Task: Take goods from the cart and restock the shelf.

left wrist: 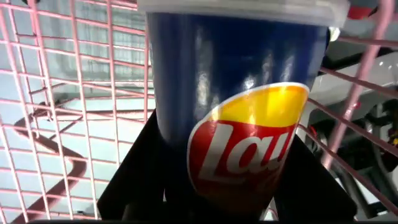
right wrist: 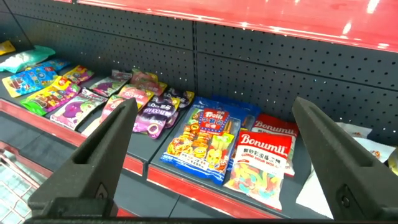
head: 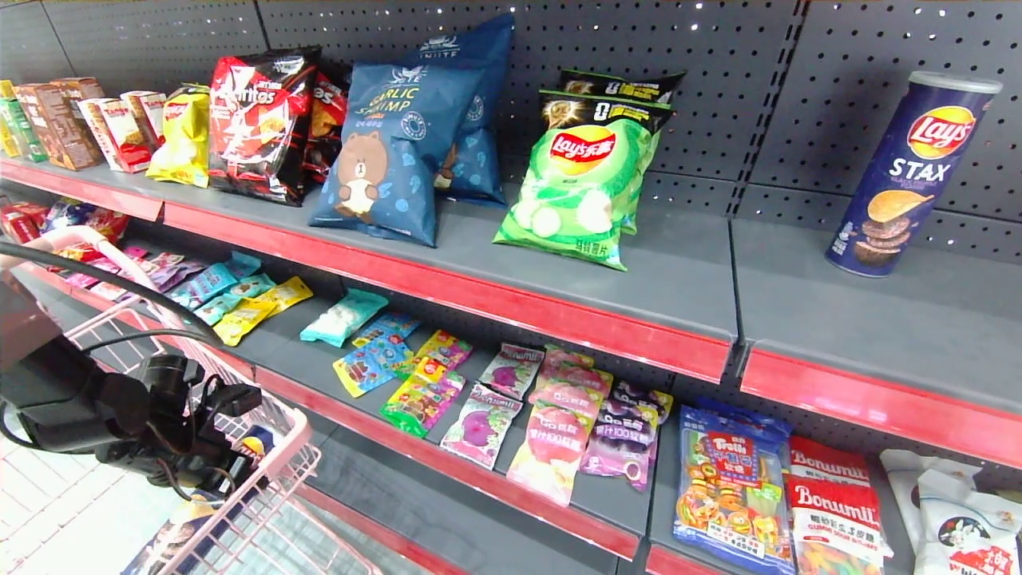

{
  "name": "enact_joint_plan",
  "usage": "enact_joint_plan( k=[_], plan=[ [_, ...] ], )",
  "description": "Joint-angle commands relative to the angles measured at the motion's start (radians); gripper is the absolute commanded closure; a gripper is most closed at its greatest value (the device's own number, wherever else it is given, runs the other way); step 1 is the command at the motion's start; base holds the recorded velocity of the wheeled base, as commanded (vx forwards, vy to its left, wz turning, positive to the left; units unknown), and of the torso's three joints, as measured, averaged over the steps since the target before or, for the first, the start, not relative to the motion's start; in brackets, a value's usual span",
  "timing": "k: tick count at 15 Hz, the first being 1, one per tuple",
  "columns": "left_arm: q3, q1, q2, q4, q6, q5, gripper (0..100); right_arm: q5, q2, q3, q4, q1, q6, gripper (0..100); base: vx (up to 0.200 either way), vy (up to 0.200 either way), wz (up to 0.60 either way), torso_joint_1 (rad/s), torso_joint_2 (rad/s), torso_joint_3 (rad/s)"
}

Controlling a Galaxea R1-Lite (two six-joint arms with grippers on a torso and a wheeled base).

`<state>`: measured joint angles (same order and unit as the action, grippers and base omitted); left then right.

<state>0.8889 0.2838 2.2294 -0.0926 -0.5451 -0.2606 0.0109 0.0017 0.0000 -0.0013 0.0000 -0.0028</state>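
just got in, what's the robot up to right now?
Restocking. The left gripper is down in the pink cart, closed on a blue chip can. A matching can already stands on the upper shelf. The right gripper hangs open in front of the lower shelf's candy bags, holding nothing.

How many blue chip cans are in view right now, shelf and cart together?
2. One chip can stands upright on the top shelf, far right. The second can is inside the pink cart, at the left gripper. More may be hidden deeper in the cart.
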Motion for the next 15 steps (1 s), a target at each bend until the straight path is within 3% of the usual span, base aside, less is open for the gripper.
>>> enact_joint_plan(
  k=[1, 7, 10, 12, 15],
  plan=[
    [-0.030, 0.020, -0.168, -0.006, 0.025, -0.045, 100, -0.002, 0.000, 0.000, 0.000, 0.000, 0.000, 0, 0.000, 0.000, 0.00, 0.000, 0.00, 0.000],
    [-0.081, 0.087, -0.418, -0.010, 0.017, -0.141, 100, -0.003, 0.000, 0.000, 0.000, 0.000, 0.001, 0, 0.000, 0.000, 0.00, 0.000, 0.00, 0.000],
    [-0.068, 0.078, -0.600, -0.030, 0.028, -0.186, 100, -0.003, 0.000, 0.000, -0.002, 0.000, 0.001, 0, 0.000, 0.000, 0.00, 0.000, 0.00, 0.000],
    [-0.045, 0.035, -0.777, -0.039, 0.037, -0.200, 100, -0.005, 0.000, 0.000, -0.002, 0.000, -0.002, 0, 0.000, 0.000, 0.00, 0.000, 0.00, 0.000],
    [-0.013, -0.089, -0.947, -0.038, 0.140, -0.192, 100, -0.005, 0.000, 0.000, 0.000, 0.000, 0.000, 0, 0.000, 0.000, 0.00, 0.000, 0.00, 0.000]
  ],
)
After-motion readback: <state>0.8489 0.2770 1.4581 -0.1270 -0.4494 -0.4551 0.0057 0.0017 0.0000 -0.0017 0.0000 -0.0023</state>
